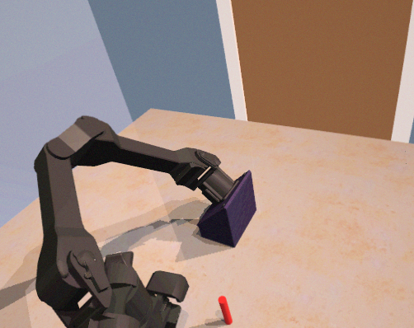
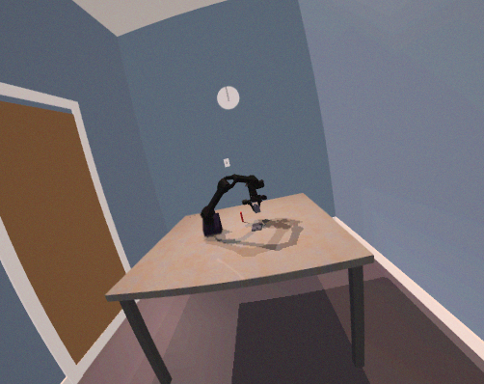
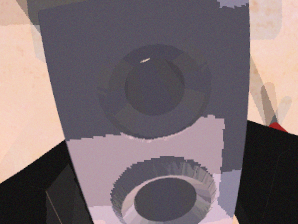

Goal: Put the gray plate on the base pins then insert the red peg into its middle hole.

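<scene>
We could read no writing or brand anywhere. We counted one gray plate [image 3: 143, 136] with two round holes showing, and one red peg [image 1: 225, 309] standing upright near the desk [image 1: 339, 214] edge by the arm's foot. Our end effector [image 2: 255, 207] had closed partway on the gray plate, gripping it above the desk's middle.
</scene>
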Controlling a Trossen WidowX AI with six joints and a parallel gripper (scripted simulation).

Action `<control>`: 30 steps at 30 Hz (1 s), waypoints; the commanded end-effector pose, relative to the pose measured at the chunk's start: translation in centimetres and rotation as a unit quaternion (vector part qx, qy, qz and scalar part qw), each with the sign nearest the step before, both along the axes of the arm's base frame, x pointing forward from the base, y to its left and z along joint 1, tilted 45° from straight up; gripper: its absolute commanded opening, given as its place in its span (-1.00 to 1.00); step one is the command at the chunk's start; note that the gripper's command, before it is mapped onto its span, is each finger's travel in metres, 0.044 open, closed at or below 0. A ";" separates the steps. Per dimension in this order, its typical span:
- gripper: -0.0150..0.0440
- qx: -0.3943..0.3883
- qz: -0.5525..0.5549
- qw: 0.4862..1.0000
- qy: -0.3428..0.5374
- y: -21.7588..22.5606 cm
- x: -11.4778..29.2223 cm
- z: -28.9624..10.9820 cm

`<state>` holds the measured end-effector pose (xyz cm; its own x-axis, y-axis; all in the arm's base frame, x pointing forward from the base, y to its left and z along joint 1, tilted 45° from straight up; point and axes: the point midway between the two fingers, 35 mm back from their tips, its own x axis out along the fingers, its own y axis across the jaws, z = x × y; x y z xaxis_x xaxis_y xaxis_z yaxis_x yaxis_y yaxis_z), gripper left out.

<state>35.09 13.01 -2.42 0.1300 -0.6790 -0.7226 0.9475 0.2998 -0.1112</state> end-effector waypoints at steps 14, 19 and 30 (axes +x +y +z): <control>-0.49 0.000 -0.005 1.000 -0.006 3.4 -1.1 4.6; -0.49 0.000 -0.006 1.000 -0.008 3.3 -1.1 4.8; -0.49 0.008 -0.029 0.999 -0.029 0.0 -0.1 5.6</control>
